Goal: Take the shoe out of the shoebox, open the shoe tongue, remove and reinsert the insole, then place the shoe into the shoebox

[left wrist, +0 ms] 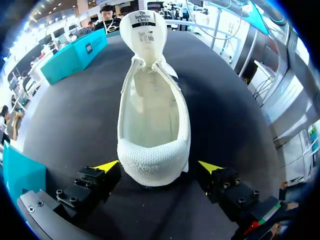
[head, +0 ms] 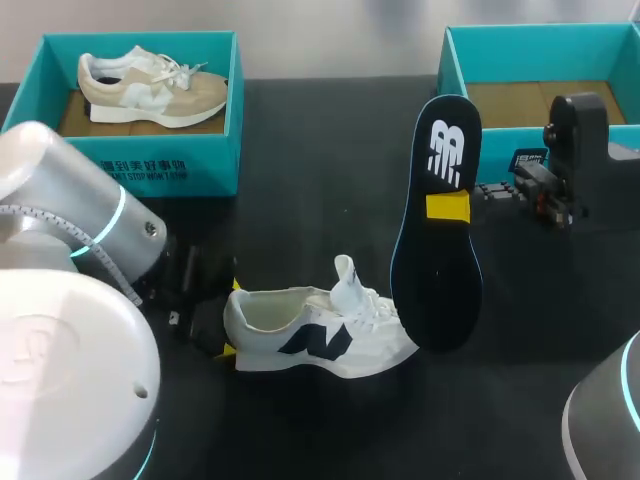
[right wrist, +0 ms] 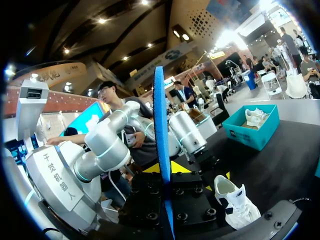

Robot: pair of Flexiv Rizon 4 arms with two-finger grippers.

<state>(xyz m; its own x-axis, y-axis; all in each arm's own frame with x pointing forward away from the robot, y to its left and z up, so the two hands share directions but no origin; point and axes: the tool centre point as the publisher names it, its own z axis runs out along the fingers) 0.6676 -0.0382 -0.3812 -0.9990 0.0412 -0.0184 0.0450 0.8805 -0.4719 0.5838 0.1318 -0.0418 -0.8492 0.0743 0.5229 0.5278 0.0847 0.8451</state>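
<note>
A white shoe (head: 320,335) with a navy logo lies on its sole mid-table, its tongue pulled up. My left gripper (head: 228,322) stands open at its heel. In the left wrist view the heel (left wrist: 152,162) sits between the two yellow fingertips (left wrist: 106,166), and the inside of the shoe is bare. My right gripper (head: 447,208) is shut on the dark insole (head: 437,250), which stands upright just right of the shoe's toe. From the right wrist the insole (right wrist: 160,140) shows edge-on between the gripper (right wrist: 165,168), with the shoe (right wrist: 235,197) below.
A teal shoebox (head: 150,165) at the back left holds a beige shoe (head: 150,88). A second teal shoebox (head: 455,60) at the back right has only a cardboard floor showing. Black tabletop surrounds the shoe.
</note>
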